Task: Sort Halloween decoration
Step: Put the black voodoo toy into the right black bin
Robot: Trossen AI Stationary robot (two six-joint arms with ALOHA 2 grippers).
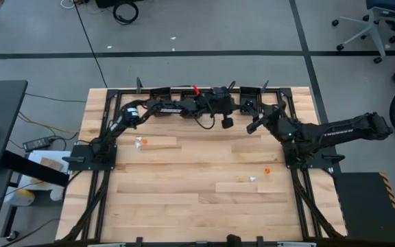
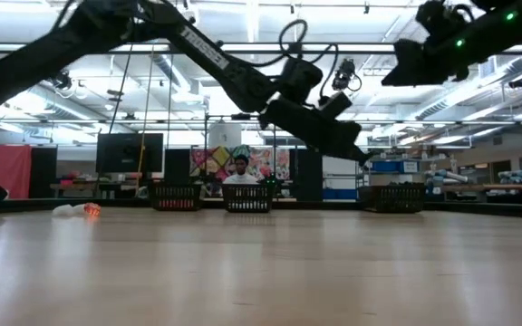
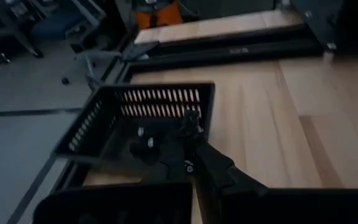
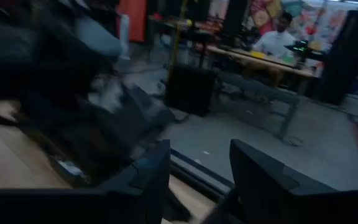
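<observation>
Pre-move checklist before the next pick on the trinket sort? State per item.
1. Left gripper free for a pick: cannot tell. Its fingers are shut above the table's far edge, near the right-hand bin; nothing visible between them.
2. Right gripper ready: ok. Its fingers are open with nothing between them, raised over the far right of the table.
3. Trinkets left to sort: not ok. An orange trinket and a white trinket lie near the right arm's base, another pair on the left side.
4. Bins upright at the far edge: ok.
5. Bin contents by colour: cannot tell.
</observation>
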